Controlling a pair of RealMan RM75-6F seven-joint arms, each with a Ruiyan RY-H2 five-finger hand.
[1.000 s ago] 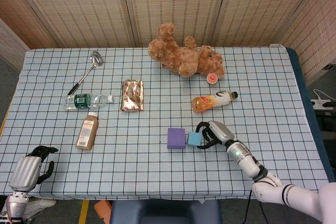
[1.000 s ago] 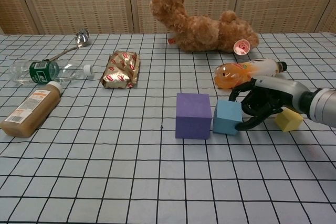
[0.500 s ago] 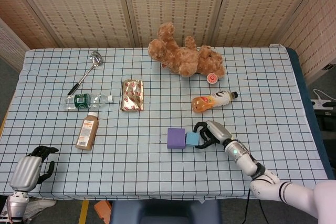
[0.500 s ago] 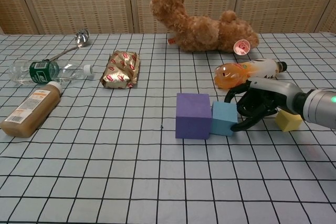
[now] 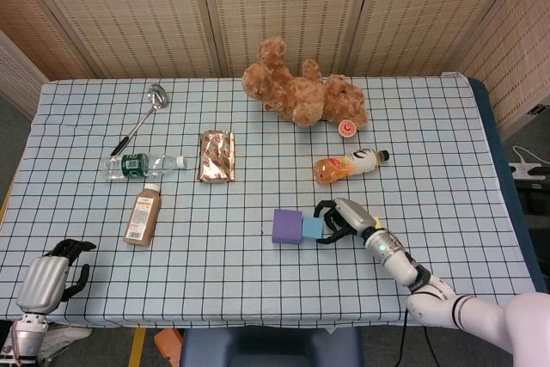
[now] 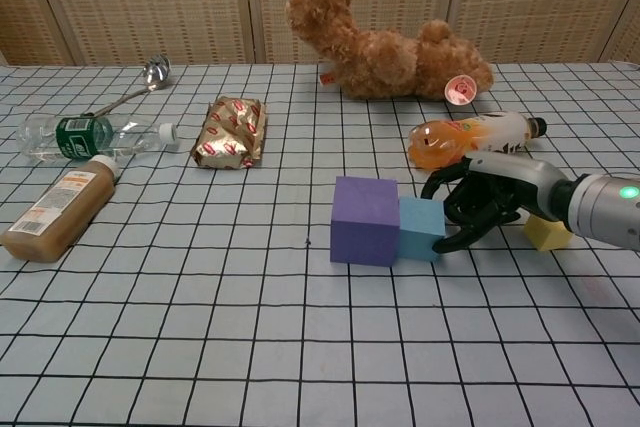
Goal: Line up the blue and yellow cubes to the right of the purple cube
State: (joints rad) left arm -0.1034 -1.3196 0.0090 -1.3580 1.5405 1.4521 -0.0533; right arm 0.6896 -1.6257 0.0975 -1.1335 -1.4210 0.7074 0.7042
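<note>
The purple cube (image 5: pixel 287 226) (image 6: pixel 365 219) sits on the checked cloth near the table's middle front. The blue cube (image 5: pixel 311 228) (image 6: pixel 421 229) stands flush against its right face. My right hand (image 5: pixel 339 219) (image 6: pixel 485 202) has its curled fingers against the blue cube's right end, thumb on the near side, and pushes it. In the chest view the yellow cube (image 6: pixel 549 234) lies just right of and behind that hand; the head view hides it. My left hand (image 5: pixel 47 279) hangs at the front left table edge, fingers curled in on nothing.
An orange drink bottle (image 5: pixel 348 164) (image 6: pixel 470 137) lies just behind the right hand. A teddy bear (image 5: pixel 301 92) lies at the back. A foil packet (image 5: pixel 218 155), brown bottle (image 5: pixel 143 215), water bottle (image 5: pixel 142 164) and ladle (image 5: pixel 146 111) occupy the left half.
My right hand has slid the blue cube left until it meets the purple cube, which has shifted slightly left. The yellow cube and left hand have stayed put.
</note>
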